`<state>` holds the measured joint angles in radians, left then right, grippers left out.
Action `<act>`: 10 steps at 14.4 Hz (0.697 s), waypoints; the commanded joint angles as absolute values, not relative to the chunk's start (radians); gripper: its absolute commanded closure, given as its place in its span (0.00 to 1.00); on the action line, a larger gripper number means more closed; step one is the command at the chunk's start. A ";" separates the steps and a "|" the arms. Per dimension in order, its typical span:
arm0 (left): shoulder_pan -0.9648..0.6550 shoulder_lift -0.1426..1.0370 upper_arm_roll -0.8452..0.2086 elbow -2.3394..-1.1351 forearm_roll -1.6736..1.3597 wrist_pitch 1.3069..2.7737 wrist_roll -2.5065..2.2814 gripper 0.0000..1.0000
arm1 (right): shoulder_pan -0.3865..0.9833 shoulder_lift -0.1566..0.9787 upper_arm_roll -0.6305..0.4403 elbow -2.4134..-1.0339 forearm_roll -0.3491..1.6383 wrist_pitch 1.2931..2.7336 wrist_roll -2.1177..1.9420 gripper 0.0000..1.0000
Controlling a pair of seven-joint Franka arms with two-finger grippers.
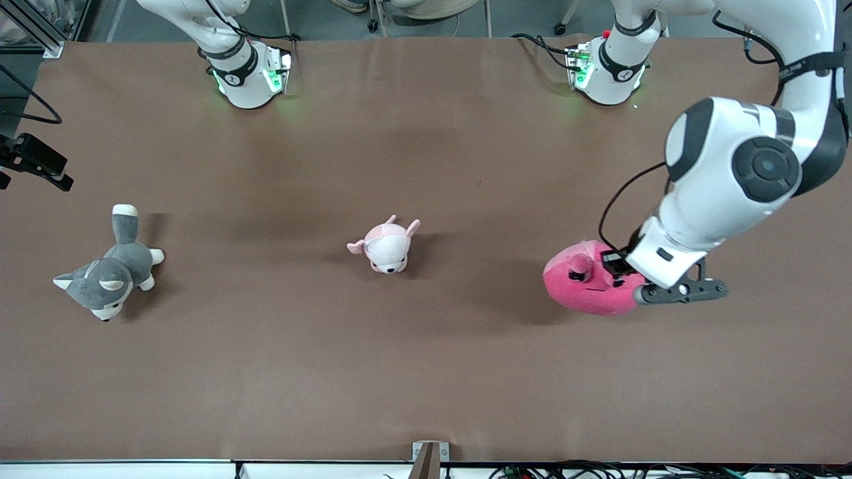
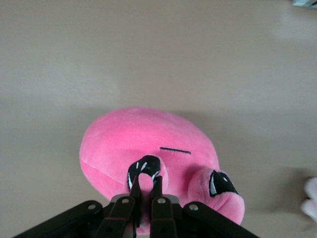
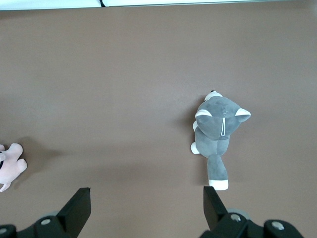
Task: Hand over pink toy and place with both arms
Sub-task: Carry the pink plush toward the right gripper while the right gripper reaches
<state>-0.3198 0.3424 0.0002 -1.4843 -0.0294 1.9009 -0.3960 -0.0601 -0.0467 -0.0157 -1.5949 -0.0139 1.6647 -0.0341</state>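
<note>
A: Above table, toward left arm's end: pink toy hangs w/ left pincer clenched on it; fingers pinch a raised nub by one dark eye; seen clearly in left wrist view.

B: Lifted yet?

A: Yes; toy is up in the air, well clear of table.

B: Right side?

A: Right pincer released, jaws wide apart, nothing btwn them; it hangs over table near grey husky plush; arm waits. Small pale pink plush lies mid-table, well apart from both other toys.

B: How'll the blob handle?

A: Prob. light & soft; plush squashes under the fingers, so grip is on a fold of fabric, not a firm body; it'll likely sag & swing from that nub while up. Not fragile, not slick; fuzzy cover should give decent friction.

B: Where should right take it?

A: I'd say on the round bulk away from left's fingers; wide jaws across the body, squeezing deep enough that stuffing doesn't slip out; keep clear of the nub so pincers don't clash.
</note>
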 commanded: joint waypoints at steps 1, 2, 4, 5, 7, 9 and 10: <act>-0.333 0.348 -0.047 -1.425 -0.046 1.873 -0.503 1.00 | -0.057 -0.063 -0.014 -1.620 -0.017 1.684 -0.040 0.00; -0.336 0.348 -0.072 -1.421 -0.048 1.873 -0.544 1.00 | -0.052 -0.061 -0.014 -1.620 -0.015 1.686 -0.040 0.00; -0.337 0.350 -0.126 -1.413 -0.055 1.875 -0.641 1.00 | -0.044 -0.058 -0.015 -1.620 0.021 1.686 -0.040 0.00; -0.339 0.356 -0.153 -1.392 -0.055 1.876 -0.691 1.00 | -0.044 -0.055 -0.015 -1.620 0.059 1.686 -0.041 0.00; -0.344 0.376 -0.218 -1.347 -0.055 1.885 -0.773 1.00 | -0.041 -0.041 -0.015 -1.621 0.122 1.684 -0.040 0.00; -0.362 0.385 -0.250 -1.324 -0.055 1.905 -0.790 1.00 | -0.041 -0.028 -0.015 -1.627 0.227 1.668 -0.038 0.00; -0.379 0.385 -0.258 -1.324 -0.055 1.940 -0.795 1.00 | -0.041 -0.026 -0.015 -1.652 0.277 1.658 -0.043 0.00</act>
